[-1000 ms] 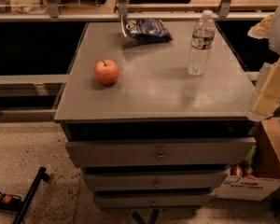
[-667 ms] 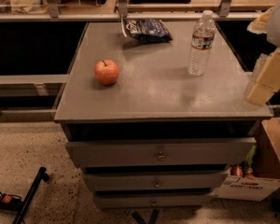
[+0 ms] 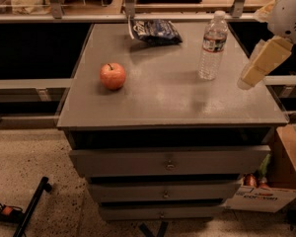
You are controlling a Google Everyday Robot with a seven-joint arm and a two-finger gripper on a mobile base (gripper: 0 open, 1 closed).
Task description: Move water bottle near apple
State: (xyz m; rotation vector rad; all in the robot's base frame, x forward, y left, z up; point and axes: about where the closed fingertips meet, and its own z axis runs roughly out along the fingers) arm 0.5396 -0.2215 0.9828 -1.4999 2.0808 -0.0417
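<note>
The water bottle [image 3: 213, 45] stands upright on the right part of the grey cabinet top [image 3: 167, 98]; it is clear and ribbed, with a white cap and a dark label band. The apple [image 3: 112, 76] is red-orange with a short stem and sits on the left part of the top, well apart from the bottle. My gripper [image 3: 259, 63] hangs above the top's right edge, to the right of the bottle and not touching it. It holds nothing that shows.
A dark blue crinkled snack bag [image 3: 155, 31] lies at the back of the top. The cabinet has several drawers [image 3: 167, 163] below. A cardboard box [image 3: 281, 177] stands on the floor at the right. A shelf rail [image 3: 89, 18] runs behind the cabinet.
My gripper has moved left, toward the bottle. The bottle, apple and snack bag have not moved.
</note>
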